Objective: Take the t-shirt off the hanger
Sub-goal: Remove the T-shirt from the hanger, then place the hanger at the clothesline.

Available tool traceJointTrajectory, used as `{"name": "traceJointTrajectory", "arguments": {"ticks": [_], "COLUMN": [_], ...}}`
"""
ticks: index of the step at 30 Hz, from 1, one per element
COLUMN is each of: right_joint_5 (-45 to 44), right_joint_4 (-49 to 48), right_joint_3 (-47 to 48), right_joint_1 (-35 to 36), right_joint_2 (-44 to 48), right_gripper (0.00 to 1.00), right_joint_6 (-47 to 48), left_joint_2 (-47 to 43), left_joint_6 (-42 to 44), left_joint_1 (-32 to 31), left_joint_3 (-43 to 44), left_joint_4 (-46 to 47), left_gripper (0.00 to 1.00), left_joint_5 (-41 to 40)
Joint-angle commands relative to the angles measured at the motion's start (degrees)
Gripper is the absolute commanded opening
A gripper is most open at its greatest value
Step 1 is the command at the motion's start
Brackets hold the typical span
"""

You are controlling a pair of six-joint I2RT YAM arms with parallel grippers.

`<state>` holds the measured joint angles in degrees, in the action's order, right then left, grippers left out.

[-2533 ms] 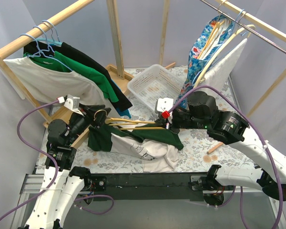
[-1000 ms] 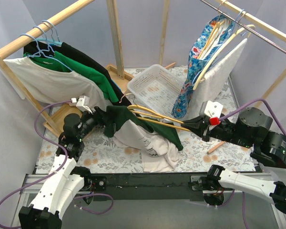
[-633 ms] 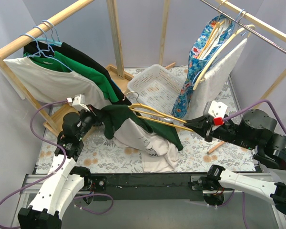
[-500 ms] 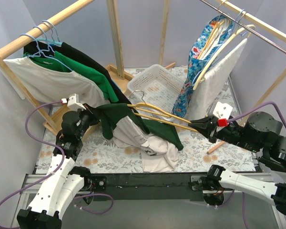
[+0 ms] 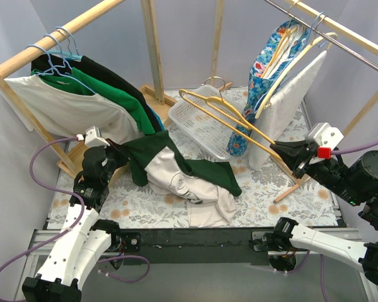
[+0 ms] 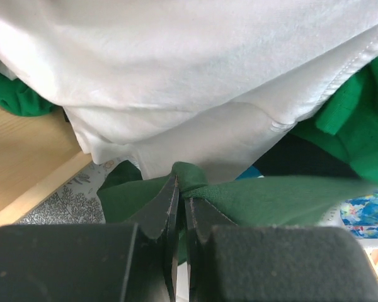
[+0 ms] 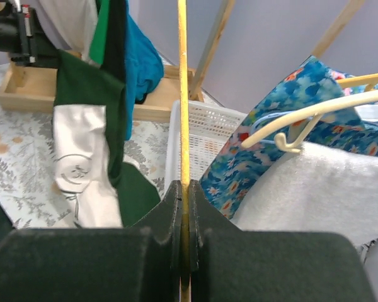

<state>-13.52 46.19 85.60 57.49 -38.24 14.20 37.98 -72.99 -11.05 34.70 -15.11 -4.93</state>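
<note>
left end effector (image 6: 179,192) clamped on t-shirt (image 5: 205,173) | right end effector (image 7: 184,195) clamped on hanger (image 7: 182,94), apparently free of cloth | you should carry hanger aside, clear of basket (image 5: 184,116)

T-shirt (image 5: 195,179) on table (image 5: 264,189); hanger (image 5: 255,133) over basket (image 5: 192,129), rightward

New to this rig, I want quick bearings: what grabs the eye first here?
A bare yellow wooden hanger, clamped in the right pincer, slants up over the white plastic basket. Below it, a dark green and white t-shirt sprawls on the floral tablecloth, one green edge pinched in the left pincer.
</note>
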Motion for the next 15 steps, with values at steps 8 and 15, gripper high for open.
{"name": "traceJointTrajectory", "arguments": {"ticks": [8,15], "right_joint_5": [0.6,2.3], "right_joint_4": [-23.1,-39.2], "right_joint_3": [-1.5,-1.2], "right_joint_1": [0.1,0.1], "right_joint_2": [-11.8,-22.0], "right_gripper": [0.01,0.01], "right_joint_6": [4.7,7.1], "left_joint_2": [-1.5,-3.5], "left_joint_6": [4.0,6.7], "left_joint_1": [0.1,0.1], "left_joint_3": [1.1,0.5], "left_joint_4": [2.6,3.2], "left_gripper": [0.0,0.0], "left_joint_5": [15.5,25.0]}}
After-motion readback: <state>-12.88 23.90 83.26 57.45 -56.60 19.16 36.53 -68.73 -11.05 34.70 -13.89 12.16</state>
